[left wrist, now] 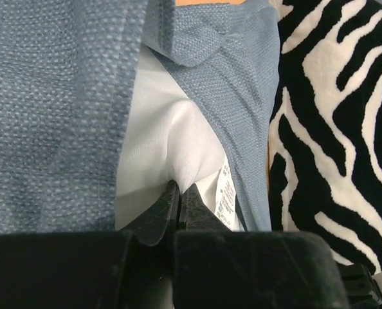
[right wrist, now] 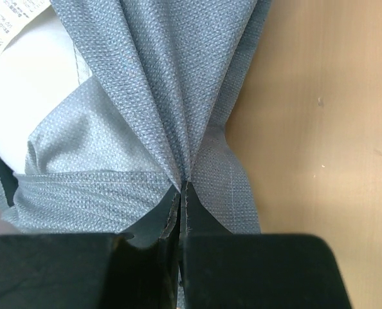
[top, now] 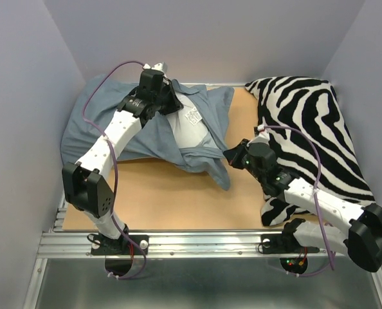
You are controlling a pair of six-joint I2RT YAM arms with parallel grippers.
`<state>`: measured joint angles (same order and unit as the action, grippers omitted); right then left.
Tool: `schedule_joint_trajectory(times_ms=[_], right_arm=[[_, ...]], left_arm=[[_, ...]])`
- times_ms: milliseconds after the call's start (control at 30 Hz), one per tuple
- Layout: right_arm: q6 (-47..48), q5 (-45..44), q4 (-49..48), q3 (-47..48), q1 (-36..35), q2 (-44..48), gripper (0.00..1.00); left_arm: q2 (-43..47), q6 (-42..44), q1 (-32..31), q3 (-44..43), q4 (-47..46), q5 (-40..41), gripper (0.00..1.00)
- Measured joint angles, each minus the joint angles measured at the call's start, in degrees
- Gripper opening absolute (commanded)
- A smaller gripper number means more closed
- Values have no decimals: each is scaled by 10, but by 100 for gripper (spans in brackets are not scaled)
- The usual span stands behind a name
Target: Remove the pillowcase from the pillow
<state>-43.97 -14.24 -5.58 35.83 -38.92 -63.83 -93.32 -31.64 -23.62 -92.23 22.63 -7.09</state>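
Cloth is being held at two points around the mouth of the pillowcase [top: 107, 132], which is lying bunched toward the far left corner of the desk [top: 172, 199] with most of the pillow [top: 190, 127] inside it. The left gripper [left wrist: 180, 190] is clenching a pinch of the white pillow where it is showing through the opening, just beside a sewn-in label [left wrist: 226, 193]. This grip is probably serving to anchor the filling. The right gripper [right wrist: 182, 187] is nipping the blue-grey hem nearer the middle of the desk, and pleats are fanning out from its tips. That hold looks meant for drawing the sack away from the anchored pillow. A zebra cushion [top: 313, 122] is lying along the right edge, under the right arm.
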Motion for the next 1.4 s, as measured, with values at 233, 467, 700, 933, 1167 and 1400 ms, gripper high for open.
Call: schedule_joint_trajectory(times_ms=[233,467,700,933,1167,1400], right_arm=[[0,14,7,-21,7,40,1],[0,23,12,-21,7,76,0],[-1,23,52,-30,11,88,0],[-6,22,50,-30,13,68,1],[31,19,101,44,26,-112,16],[76,36,133,123,53,-230,78]], left_arm=[[-5,7,44,-7,17,-57,0],[-7,7,89,-33,41,-99,0],[-30,-4,147,-54,45,-147,0],[-59,-8,178,-89,55,-194,0],[106,4,96,171,-72,-122,0],[286,-5,-5,372,-145,-41,0]])
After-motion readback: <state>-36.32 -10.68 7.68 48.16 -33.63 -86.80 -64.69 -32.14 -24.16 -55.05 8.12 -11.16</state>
